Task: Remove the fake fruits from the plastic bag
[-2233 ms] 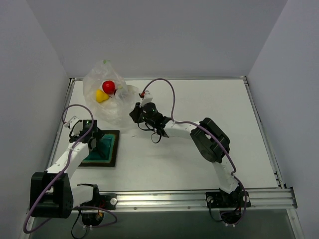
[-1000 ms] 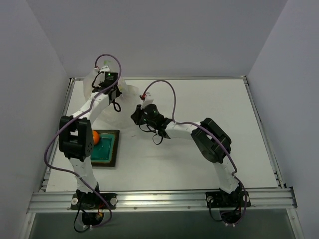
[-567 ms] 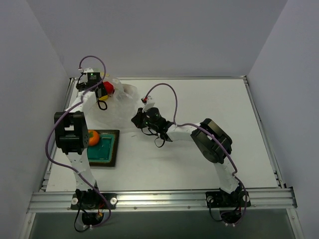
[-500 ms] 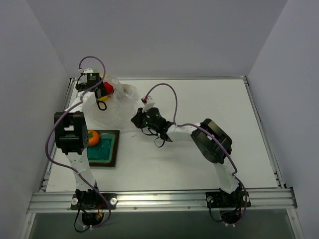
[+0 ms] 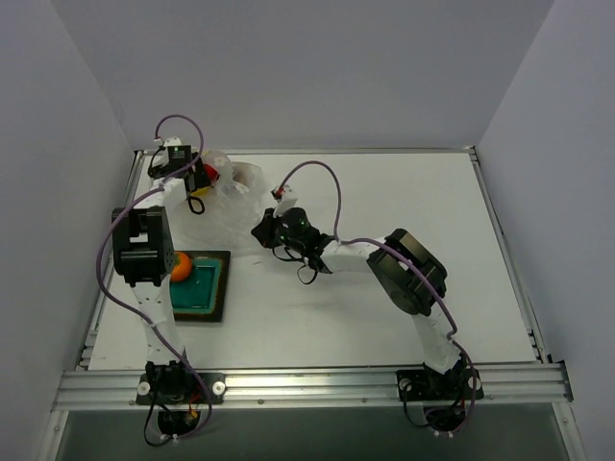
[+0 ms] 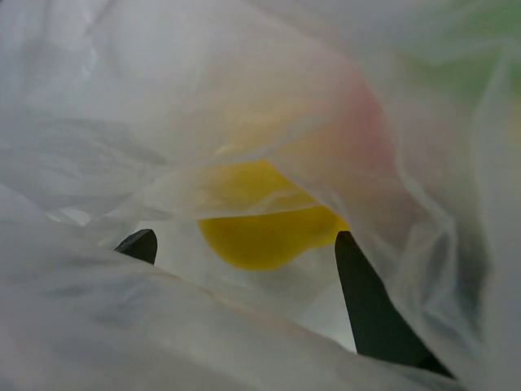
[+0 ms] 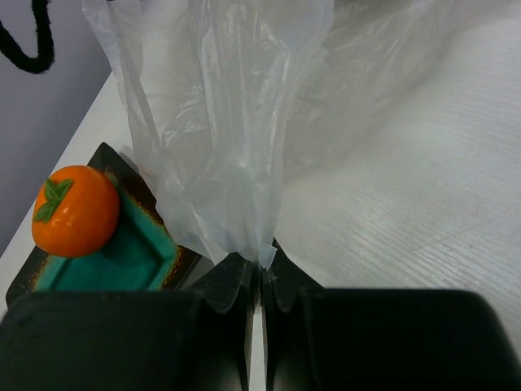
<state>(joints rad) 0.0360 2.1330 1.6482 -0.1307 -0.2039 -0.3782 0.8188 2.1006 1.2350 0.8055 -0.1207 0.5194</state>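
The plastic bag (image 5: 233, 195) lies crumpled at the table's far left. My left gripper (image 5: 195, 181) is inside its mouth, open, with a black fingertip (image 6: 140, 243) on each side. The yellow fruit (image 6: 264, 232) sits just ahead of the gap between them, untouched. Behind the film there is a red fruit (image 5: 209, 172), showing only as a pink blur (image 6: 358, 134) in the left wrist view. My right gripper (image 7: 260, 265) is shut on the bag's lower edge (image 7: 236, 163), seen from above at the bag's near right side (image 5: 260, 229). An orange fruit (image 7: 75, 210) rests in the green tray (image 7: 134, 259).
The green tray (image 5: 204, 288) with its dark rim lies at the near left, the orange fruit (image 5: 181, 266) on its left side. The left wall and back wall stand close to the bag. Purple cables loop above both arms.
My left arm swung from the tray, where the orange fruit now lies, to the bag's mouth, and its gripper opened. My right gripper kept its hold on the bag.
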